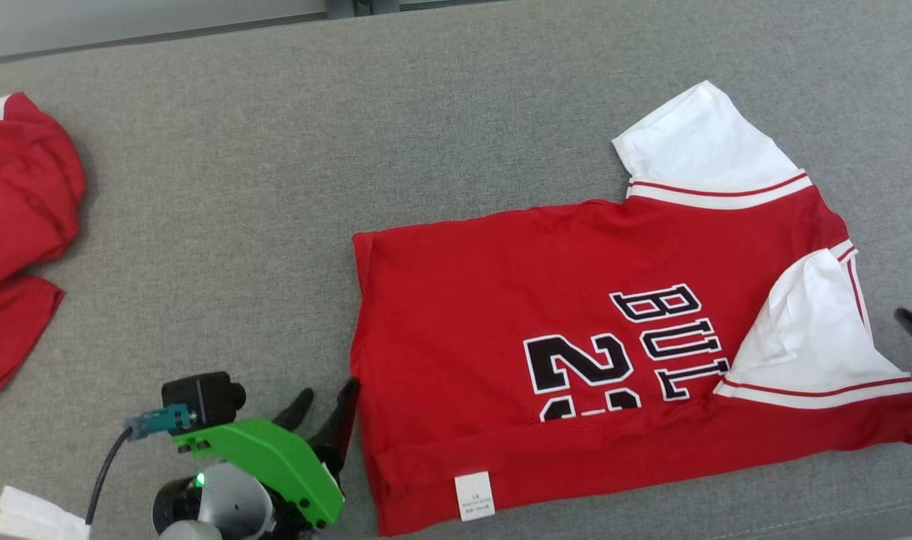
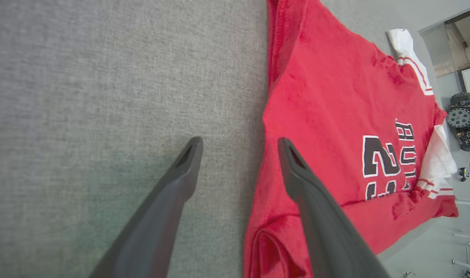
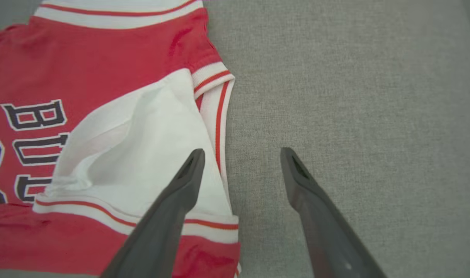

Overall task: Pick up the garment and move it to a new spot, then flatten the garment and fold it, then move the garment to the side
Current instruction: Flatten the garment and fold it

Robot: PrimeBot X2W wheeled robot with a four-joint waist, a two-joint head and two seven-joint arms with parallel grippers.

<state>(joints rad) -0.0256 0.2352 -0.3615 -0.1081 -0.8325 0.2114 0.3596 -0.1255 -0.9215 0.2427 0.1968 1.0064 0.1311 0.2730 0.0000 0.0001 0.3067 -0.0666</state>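
Red jersey (image 1: 576, 300) cloth lies flat on the grey surface (image 1: 276, 187). Its near long side is turned up over the lettering, so the care label (image 1: 474, 495) faces us. One white sleeve (image 1: 808, 330) is folded in over the body, while the far sleeve (image 1: 703, 150) sticks out.

We see the left gripper (image 2: 239, 143) at the hem end with its fingers spread wide and holding nothing. One finger is over the cloth and the other over bare surface. The right gripper (image 3: 241, 151) is just as wide and empty, straddling the edge of the folded-in sleeve.

The main risk, as we judge it, is a pinch that catches only the top layer. That would peel the turned-up strip open instead of carrying the whole fold. The hem corner already looks rumpled in the left wrist view, and a low approach could push that wrinkle further in. Uneven lifting by the two arms would skew the fold. The loose far sleeve could trail and drag. A second red garment (image 1: 21, 225) lies well apart on the left, so a sideways move that way could run into it.
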